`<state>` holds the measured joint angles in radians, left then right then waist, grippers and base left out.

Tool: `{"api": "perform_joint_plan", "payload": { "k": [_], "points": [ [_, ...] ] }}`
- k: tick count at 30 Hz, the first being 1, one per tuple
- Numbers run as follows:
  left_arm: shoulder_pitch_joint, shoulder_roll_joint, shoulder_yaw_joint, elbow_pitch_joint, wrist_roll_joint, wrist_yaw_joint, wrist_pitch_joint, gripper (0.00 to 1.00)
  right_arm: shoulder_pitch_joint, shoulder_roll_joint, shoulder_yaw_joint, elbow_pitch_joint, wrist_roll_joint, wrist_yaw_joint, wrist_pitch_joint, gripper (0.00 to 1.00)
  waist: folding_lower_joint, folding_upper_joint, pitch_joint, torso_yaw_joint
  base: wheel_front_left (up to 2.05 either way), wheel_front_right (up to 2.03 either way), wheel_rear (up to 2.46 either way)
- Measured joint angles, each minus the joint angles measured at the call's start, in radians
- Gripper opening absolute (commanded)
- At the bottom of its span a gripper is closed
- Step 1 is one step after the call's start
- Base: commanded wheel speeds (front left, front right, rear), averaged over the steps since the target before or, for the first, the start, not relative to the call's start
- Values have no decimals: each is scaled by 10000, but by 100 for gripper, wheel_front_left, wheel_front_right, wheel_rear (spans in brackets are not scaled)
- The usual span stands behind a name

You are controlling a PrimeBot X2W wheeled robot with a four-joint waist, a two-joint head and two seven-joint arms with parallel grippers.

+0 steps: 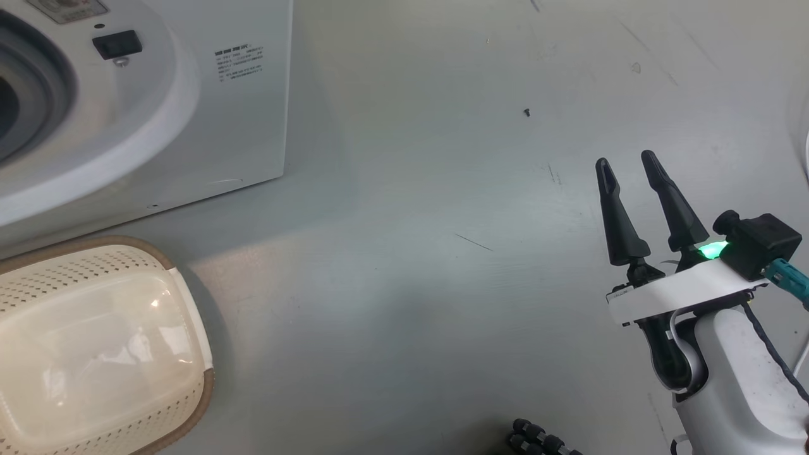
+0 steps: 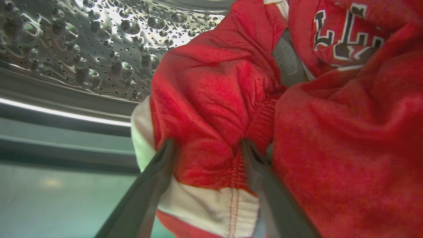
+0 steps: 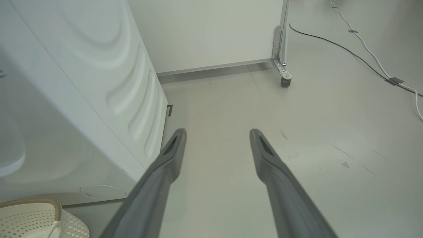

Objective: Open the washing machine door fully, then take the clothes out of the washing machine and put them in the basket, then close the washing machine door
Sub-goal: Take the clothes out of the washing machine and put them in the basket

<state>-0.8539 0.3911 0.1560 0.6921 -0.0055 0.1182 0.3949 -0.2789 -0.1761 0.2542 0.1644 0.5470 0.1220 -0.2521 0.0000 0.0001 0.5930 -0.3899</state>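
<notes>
In the left wrist view my left gripper point(image 2: 207, 142) reaches into the perforated steel drum point(image 2: 99, 39). It is open, with a fold of the clothes point(image 2: 205, 92) between its fingers: a red jersey with white trim and black lettering. The white washing machine point(image 1: 240, 126) stands at the upper left of the head view, its grey gasket point(image 1: 31, 95) showing. The washing machine door is out of view. The cream basket point(image 1: 189, 328) sits on the floor in front of the machine, and its corner also appears as basket point(image 3: 33, 215). My right gripper point(image 1: 625, 159) hangs open over bare floor, right gripper point(image 3: 217, 132) holding nothing.
The machine's side panel point(image 3: 82, 82) runs along the left of the right wrist view. Behind it a panel stands on a caster point(image 3: 285, 81). Cables point(image 3: 363, 56) trail across the floor at far right. A small dark screw point(image 1: 526, 112) lies on the grey floor.
</notes>
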Motion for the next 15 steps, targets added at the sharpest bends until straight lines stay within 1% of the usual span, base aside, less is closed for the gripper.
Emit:
{"api": "perform_joint_plan", "payload": {
  "k": [1,2,3,4,5,6,15],
  "points": [
    [-40,-13,23,33,0,0,15,100,0,0,-10,-2,0,0,0,100,0,0,4,4,0,0,0],
    [-80,-31,38,65,0,0,27,96,0,0,-21,-2,0,0,0,100,0,0,8,9,0,0,0],
    [-117,-65,88,86,0,0,52,75,-1,-2,-36,-2,0,0,0,100,0,0,11,14,0,0,0],
    [-144,-105,125,104,0,0,59,47,-2,-2,-46,-4,0,0,0,100,0,0,15,21,0,0,0],
    [-164,-151,140,117,0,2,61,27,-2,-8,-50,-4,0,0,0,100,0,0,18,28,0,0,0],
    [-183,-199,153,130,0,0,63,0,-3,-13,-52,-4,0,0,0,100,0,0,20,35,0,0,0],
    [-222,-301,-31,265,259,0,-88,0,-15,-59,-155,0,0,0,0,100,0,0,-6,124,0,0,0]
  ]
}}
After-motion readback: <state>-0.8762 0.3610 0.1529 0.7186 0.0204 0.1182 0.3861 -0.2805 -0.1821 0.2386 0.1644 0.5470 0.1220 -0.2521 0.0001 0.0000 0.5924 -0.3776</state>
